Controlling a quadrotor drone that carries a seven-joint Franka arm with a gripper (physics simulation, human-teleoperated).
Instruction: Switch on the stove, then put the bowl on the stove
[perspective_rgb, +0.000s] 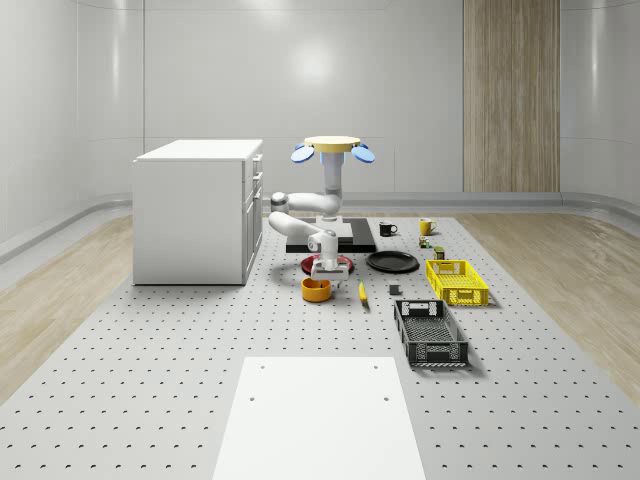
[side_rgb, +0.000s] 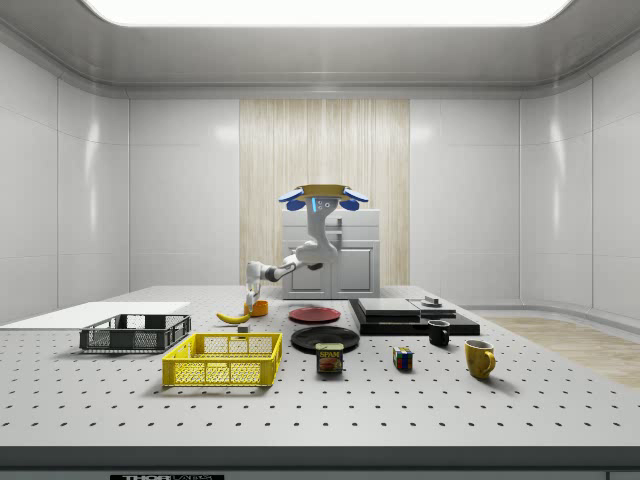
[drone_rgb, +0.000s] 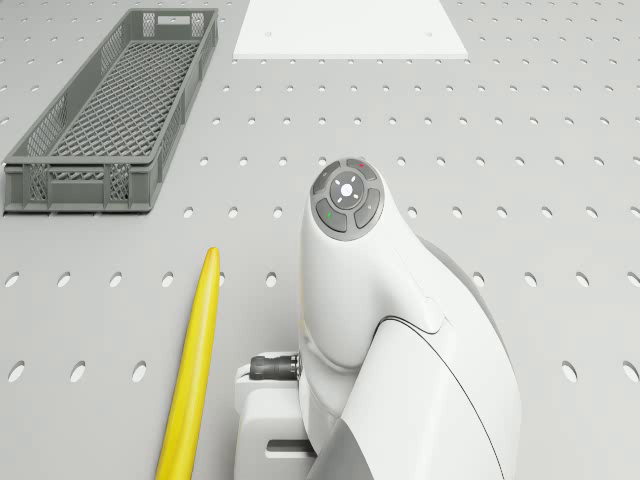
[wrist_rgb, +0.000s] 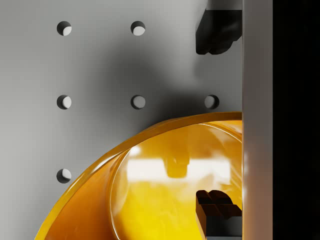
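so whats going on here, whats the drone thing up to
The drone hovers above the perforated table, with its arm reaching down toward the camera's side. The gripper sits just over the orange bowl, and the wrist view shows one finger inside the bowl and the other outside its rim, jaws open. The bowl stands on the table, not on the stove. A banana lies beside it.

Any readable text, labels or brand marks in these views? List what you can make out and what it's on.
"SPAM": on the small can on the table, in front of the black plate in the side view.
Light lettering on a black strip at the table's front edge: too small to read.
Nothing else carries text.
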